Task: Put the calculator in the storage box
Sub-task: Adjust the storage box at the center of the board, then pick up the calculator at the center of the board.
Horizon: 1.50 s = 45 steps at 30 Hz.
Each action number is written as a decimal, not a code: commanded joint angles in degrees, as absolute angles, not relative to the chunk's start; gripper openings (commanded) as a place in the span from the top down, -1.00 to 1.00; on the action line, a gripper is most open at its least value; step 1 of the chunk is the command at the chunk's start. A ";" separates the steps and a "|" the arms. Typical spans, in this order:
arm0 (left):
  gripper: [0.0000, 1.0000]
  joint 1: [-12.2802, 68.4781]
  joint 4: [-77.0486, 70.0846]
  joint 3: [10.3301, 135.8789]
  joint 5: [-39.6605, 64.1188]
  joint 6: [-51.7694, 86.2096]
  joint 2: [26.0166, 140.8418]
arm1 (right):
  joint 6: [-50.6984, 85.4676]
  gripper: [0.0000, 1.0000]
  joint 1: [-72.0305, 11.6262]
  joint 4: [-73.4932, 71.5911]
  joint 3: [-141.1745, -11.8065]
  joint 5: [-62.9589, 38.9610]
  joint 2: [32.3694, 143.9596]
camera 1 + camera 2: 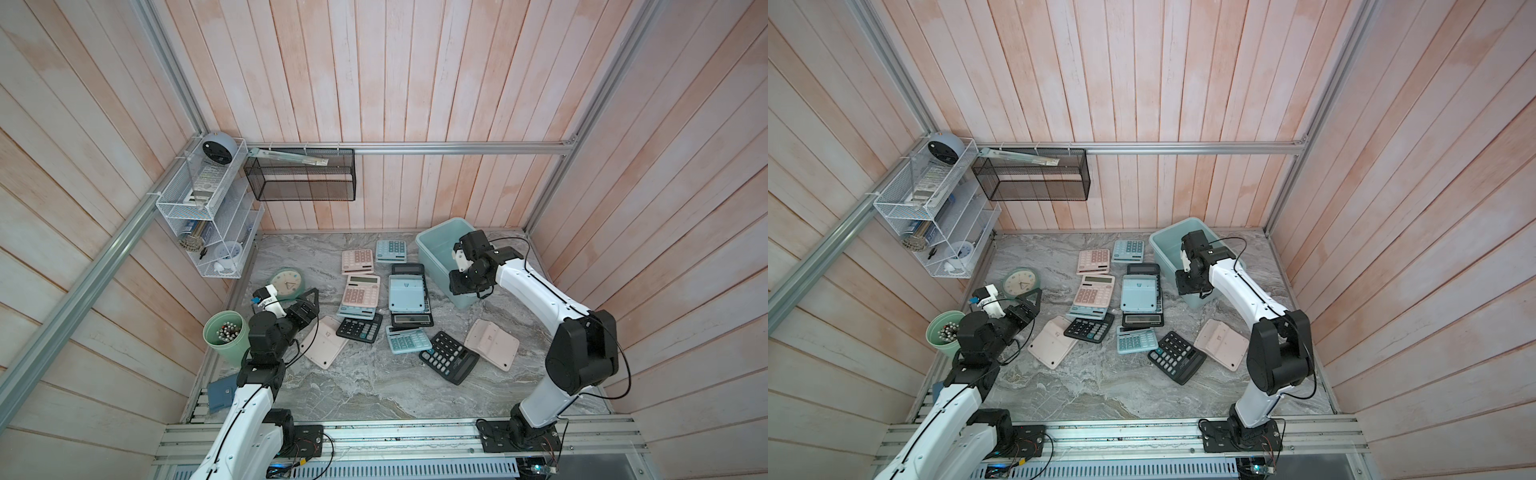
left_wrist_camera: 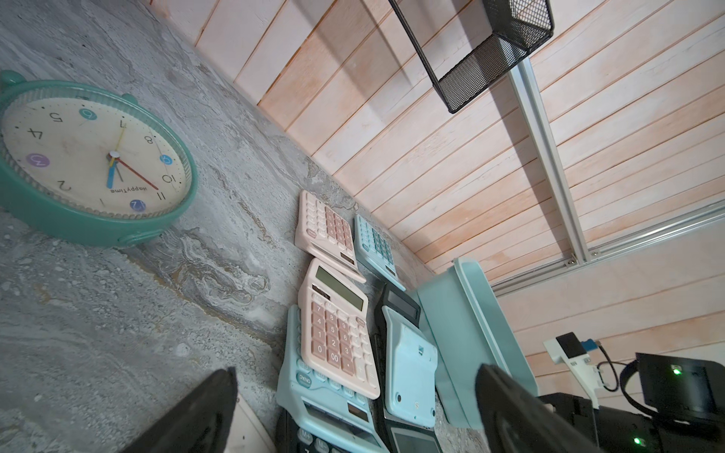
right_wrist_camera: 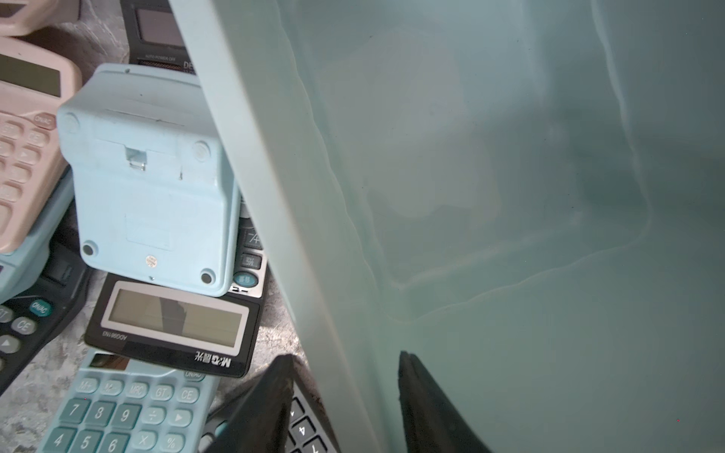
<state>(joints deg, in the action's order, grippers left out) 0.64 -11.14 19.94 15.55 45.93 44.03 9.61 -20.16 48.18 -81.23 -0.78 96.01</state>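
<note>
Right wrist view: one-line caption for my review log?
Right gripper straddles the storage box rim, one finger inside, one outside; calculators piled alongside.

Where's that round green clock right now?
In both top views the clock lies face up on the left side of the table, beyond the pen cup and left of the pink calculators.

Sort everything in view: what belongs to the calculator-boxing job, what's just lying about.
Job: storage box; black calculator, pink calculator and the others; right pincer astride its wall.
Lying about: teal clock; green pen cup; black mesh basket; white wire rack.
</note>
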 commanded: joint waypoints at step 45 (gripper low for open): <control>-1.00 42.96 -1.41 15.11 -1.91 77.07 44.62 | 19.78 -0.22 -37.28 34.54 -54.99 -22.44 81.62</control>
<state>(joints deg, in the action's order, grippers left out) 41.41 4.10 15.29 1.76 74.89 41.95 19.29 -35.73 36.01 -54.26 -21.78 79.61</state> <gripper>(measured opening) 0.999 0.611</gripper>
